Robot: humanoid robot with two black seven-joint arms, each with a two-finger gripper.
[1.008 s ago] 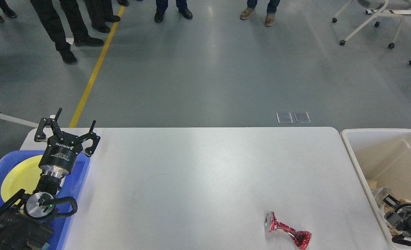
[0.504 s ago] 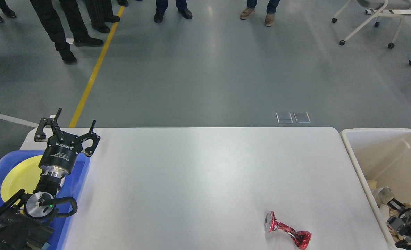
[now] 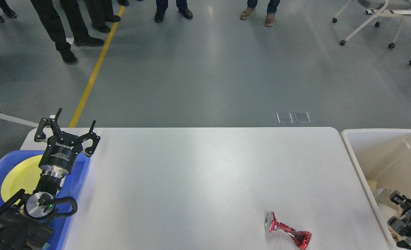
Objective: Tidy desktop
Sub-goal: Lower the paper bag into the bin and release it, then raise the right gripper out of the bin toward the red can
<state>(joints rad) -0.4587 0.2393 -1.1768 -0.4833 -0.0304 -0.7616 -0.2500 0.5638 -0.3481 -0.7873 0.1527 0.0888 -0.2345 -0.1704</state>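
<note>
The white desktop [image 3: 205,166] fills the lower middle of the head view. A crushed red can [image 3: 288,231] lies on it near the front right. My left gripper [image 3: 76,117] hovers over the far end of the blue tray [image 3: 78,180] at the desktop's left edge, open, with nothing between its fingers. My right gripper [image 3: 400,210] sits low inside the beige bin [image 3: 351,152] at the right. It is dark and partly cut off by the frame, and its two fingers look spread apart and empty.
A yellow plate [image 3: 19,177] lies in the blue tray under my left arm. Crumpled trash [image 3: 380,194] lies in the bin's near end. Several people [image 3: 59,31] stand on the floor beyond the desk, and a wheeled chair [image 3: 368,21] is at the far right.
My right gripper has drawn back a little toward the lower right corner inside the bin. The left arm and the red can have not moved.
</note>
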